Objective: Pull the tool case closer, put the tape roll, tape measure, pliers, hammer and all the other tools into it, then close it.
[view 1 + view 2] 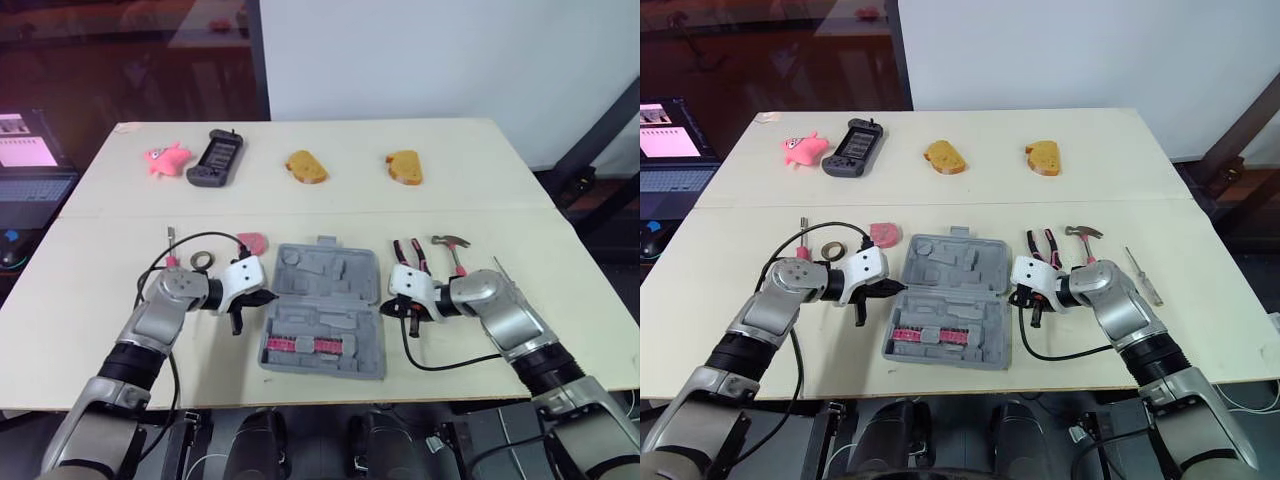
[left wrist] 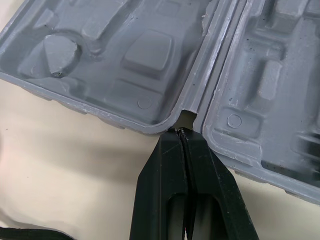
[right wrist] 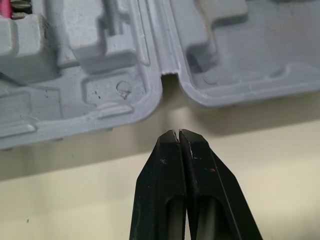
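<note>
On the table, centre: tool case, lid laid back. Left gripper, jaws pressed together, touches its hinge notch; right gripper, likewise, sits just short. Likely step: pulling the case closer, which next needs purchase on both sides.

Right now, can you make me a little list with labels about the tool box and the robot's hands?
Tool case: open, lying flat, loose tools outside
Left gripper: shut, tip at the case's hinge notch
Right gripper: shut, tip just short of the opposite hinge notch
Left of case: tape roll, tape measure
Right of case: pliers, hammer, screwdriver
</note>
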Controlling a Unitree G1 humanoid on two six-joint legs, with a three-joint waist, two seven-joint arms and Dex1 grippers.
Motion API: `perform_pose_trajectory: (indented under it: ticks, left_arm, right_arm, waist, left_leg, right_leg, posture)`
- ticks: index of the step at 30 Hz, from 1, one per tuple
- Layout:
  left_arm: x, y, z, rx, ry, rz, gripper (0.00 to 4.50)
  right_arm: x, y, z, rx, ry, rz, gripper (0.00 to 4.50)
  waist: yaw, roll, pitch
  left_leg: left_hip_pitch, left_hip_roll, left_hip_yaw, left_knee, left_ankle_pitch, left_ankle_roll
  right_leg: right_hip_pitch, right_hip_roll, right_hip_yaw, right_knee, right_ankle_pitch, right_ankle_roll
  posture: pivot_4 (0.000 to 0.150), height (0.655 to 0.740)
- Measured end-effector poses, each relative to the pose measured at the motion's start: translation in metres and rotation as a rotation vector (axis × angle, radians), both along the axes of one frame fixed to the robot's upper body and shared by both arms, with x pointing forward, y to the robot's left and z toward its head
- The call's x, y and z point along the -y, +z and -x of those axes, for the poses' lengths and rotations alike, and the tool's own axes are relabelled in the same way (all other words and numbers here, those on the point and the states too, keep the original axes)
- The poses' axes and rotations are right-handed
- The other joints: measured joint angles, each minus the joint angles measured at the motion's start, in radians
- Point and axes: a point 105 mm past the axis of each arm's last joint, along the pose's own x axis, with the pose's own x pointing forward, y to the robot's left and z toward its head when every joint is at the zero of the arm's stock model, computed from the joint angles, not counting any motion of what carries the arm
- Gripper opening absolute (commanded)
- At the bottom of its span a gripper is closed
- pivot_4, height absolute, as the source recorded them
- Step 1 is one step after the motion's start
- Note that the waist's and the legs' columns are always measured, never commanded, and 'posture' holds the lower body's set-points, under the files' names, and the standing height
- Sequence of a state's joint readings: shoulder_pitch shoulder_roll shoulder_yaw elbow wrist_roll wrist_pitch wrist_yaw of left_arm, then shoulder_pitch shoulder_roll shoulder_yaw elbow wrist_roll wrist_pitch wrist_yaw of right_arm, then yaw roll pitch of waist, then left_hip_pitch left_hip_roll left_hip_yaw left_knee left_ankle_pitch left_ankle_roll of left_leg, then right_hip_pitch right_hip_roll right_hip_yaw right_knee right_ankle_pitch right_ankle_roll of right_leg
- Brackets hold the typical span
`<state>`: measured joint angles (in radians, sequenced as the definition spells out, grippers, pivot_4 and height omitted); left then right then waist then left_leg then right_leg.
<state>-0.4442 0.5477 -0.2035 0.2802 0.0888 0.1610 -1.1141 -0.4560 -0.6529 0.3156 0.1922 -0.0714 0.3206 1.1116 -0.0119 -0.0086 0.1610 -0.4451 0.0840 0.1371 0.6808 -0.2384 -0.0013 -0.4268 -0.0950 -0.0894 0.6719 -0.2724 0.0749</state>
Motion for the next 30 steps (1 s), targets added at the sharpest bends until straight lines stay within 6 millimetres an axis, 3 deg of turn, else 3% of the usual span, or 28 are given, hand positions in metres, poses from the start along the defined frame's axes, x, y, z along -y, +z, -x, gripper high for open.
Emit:
perform_pose_trajectory:
  ticks: [6,30]
  left_arm:
    - [0.001,-0.001,0.006,-0.013,0.003,0.008,0.00]
    - [0.000,-0.017,0.034,-0.088,0.021,0.035,0.00]
  right_arm:
    - [-0.009,0.010,0.002,0.021,0.039,-0.026,0.11]
    - [-0.014,0.003,0.014,-0.006,0.065,-0.022,0.11]
  waist:
    - [0.001,0.000,0.000]
    - [0.001,0.000,0.000]
  left_leg:
    - [0.000,0.000,0.000,0.000,0.000,0.000]
    - [0.000,0.000,-0.001,0.000,0.000,0.000]
  right_leg:
    - [0.000,0.000,0.000,0.000,0.000,0.000]
    - [0.000,0.000,0.000,0.000,0.000,0.000]
  posture:
    - [0.150,0.7188]
    - [0.150,0.7188]
